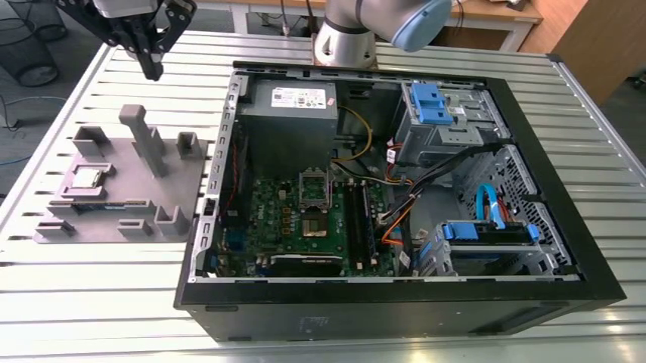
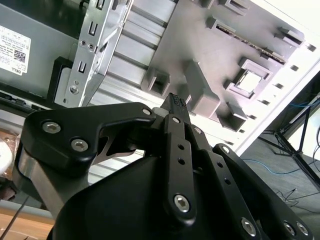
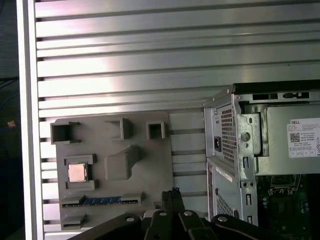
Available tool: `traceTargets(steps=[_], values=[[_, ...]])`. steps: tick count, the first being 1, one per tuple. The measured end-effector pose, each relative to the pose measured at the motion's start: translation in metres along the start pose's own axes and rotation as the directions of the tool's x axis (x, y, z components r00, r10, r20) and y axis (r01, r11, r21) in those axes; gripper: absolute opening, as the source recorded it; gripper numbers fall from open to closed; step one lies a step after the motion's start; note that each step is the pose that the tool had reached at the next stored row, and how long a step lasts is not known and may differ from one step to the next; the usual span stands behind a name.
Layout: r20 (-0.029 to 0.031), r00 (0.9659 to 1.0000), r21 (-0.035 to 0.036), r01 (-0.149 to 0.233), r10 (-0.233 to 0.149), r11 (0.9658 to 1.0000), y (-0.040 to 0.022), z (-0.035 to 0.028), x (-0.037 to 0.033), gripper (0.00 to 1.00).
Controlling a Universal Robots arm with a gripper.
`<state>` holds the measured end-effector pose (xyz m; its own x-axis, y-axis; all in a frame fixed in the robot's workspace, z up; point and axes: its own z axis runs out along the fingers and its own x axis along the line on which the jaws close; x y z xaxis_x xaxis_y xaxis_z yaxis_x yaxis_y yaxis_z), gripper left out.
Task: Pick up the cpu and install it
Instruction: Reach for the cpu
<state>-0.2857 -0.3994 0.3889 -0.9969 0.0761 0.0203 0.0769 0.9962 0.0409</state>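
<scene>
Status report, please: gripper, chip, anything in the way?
Gripper shut, empty, well apart from chip. Chip lies in grey holder, untouched. Nothing covers it.

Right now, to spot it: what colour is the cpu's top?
The small square cpu is silvery-grey; clearest in the first wrist view.

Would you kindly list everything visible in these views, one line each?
table: one, silver, slatted, under everything.
computer case: one, black, open, on the table.
motherboard: one, green, inside the computer case.
fixture plate: one, grey, on the table, exterior view's left of the computer case.
cpu: one, silvery-grey, in a fixture plate pocket.
memory stick: one, blue, in a fixture plate slot.
end effector: one, black, shut, empty, above the table.
</scene>
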Motion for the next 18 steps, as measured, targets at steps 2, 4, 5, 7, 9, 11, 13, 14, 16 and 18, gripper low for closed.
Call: traceTargets(steps=[2, 4, 5, 7, 9, 11, 13, 14, 16, 18], values=[[0.0, 1.0, 0.0, 0.0, 0.0, 1.0, -0.0002, 0.0001, 0.0025, 0.11], [0.0, 1.0, 0.0, 0.0, 0.0, 1.0, -0.0003, 0.0002, 0.0046, 0.11], [0.0, 1.0, 0.0, 0.0, 0.0, 1.0, -0.0004, 0.0002, 0.0056, 0.11], [0.0, 1.0, 0.0, 0.0, 0.0, 1.0, -0.0006, 0.0004, 0.0076, 0.11], [-0.0001, 1.0, 0.0001, 0.0, 0.0, 1.0, -0.0007, 0.0006, 0.0096, 0.11], [0.0, 1.0, 0.0, 0.0, 0.0, 1.0, -0.001, 0.0013, 0.0116, 0.11], [-0.0001, 1.0, 0.0001, 0.0, 0.0, 1.0, -0.0014, 0.0021, 0.0139, 0.11], [-0.0001, 1.0, 0.0, 0.0, 0.0, 1.0, -0.0017, 0.0026, 0.0155, 0.11], [-0.0001, 1.0, 0.0, 0.0, 0.0, 1.0, -0.0021, 0.0038, 0.0187, 0.11], [-0.0001, 1.0, 0.0, 0.0, 0.0, 1.0, -0.0025, 0.0049, 0.0221, 0.11]])
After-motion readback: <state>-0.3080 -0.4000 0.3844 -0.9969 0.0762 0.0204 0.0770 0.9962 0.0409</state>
